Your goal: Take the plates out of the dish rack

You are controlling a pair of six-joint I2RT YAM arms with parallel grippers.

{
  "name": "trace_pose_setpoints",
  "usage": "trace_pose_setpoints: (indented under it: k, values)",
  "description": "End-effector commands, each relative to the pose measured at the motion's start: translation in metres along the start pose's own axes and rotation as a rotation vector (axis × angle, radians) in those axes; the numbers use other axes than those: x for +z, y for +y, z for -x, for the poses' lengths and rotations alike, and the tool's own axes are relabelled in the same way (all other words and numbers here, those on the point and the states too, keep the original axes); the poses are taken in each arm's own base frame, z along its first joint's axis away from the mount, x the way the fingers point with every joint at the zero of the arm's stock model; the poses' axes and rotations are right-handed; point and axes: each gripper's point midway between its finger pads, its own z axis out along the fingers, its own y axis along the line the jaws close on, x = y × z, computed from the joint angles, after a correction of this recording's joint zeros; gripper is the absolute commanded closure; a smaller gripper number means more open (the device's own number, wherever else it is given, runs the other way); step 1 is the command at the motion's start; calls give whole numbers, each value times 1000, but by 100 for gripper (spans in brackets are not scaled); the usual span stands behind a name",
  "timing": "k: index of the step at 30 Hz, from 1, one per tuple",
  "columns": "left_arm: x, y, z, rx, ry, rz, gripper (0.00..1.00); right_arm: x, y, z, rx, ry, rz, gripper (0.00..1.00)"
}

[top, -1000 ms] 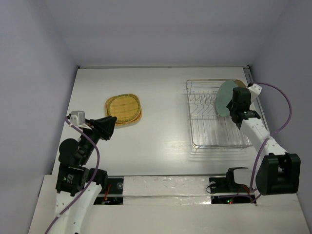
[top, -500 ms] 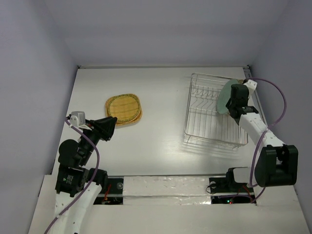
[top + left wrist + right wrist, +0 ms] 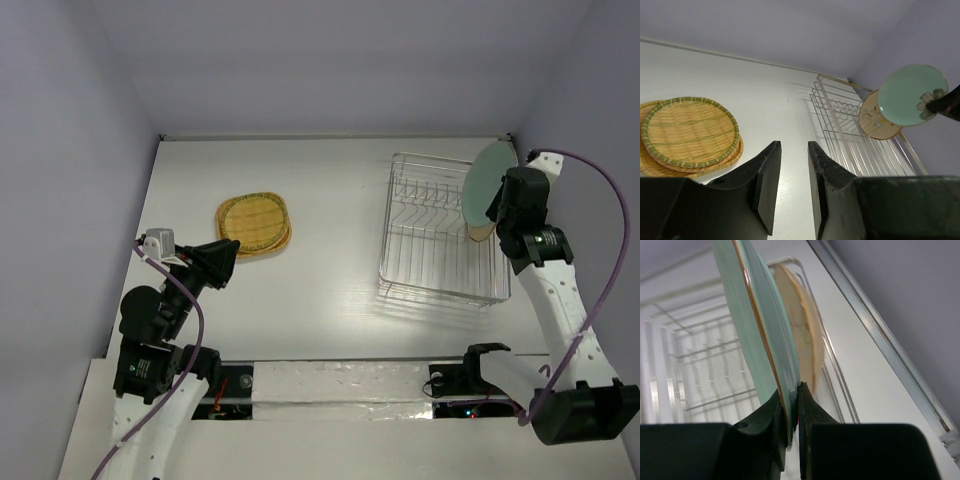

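I am gripping the pale green flowered plate (image 3: 490, 178) with the right gripper (image 3: 790, 396). Its two fingers are closed down tight on the plate's rim, one on each face. The plate is standing on edge, raised over the far right corner of the dish rack (image 3: 440, 295), with its green face turning toward the left of the scene. From the left wrist camera it is showing above the rack's wires and overlapping the top of the beige floral plate (image 3: 875, 122).

That beige plate is sitting in the rack at the far right end, leaning among the tines just behind the green one. The right wrist camera is showing the two close together; I cannot tell whether they are touching. I am seeing only bare tines in the other rows of the rack. The rack itself is lying on the right half of the white table (image 3: 330, 190), slightly askew to the table's edges.

The orange-yellow woven plates (image 3: 254, 224) are lying flat in a stack on the left half of the table, well apart from the rack, with a round one on top.

The left gripper (image 3: 794, 150) is hovering at the near left, just near of that stack. Its jaws are standing a little apart and holding nothing.
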Motion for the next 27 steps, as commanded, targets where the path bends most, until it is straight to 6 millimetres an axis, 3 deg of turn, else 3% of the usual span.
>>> trace_pose_setpoints:
  k: [1,4,7,8,11,12,15,16,20,27]
  values:
    - [0,-8,11,11,-45,-31,74,-55,34,87,108,-245,200,100]
    - [1,-7,11,9,-43,-31,74,-76,65,92,121,-254,355,100]
    - [1,-7,10,9,-40,-27,74,-98,124,82,134,-212,602,100]
    - [1,-7,11,9,-41,-28,74,-111,150,72,129,-183,689,100]
    - [2,-6,10,8,-38,-24,74,-112,203,43,81,-93,789,100]
    - [2,-5,10,8,-38,-22,74,-114,230,24,46,-51,837,100]
    - [1,-6,11,8,-40,-20,74,-132,273,-5,8,19,983,100]
    - [2,-5,10,9,-40,-20,74,-132,287,-25,-28,74,1031,100]
    - [2,-5,10,7,-37,-20,74,-138,312,-71,-113,198,1130,100]
    - [2,-4,11,9,-43,-16,74,-123,310,-152,-253,392,1126,100]
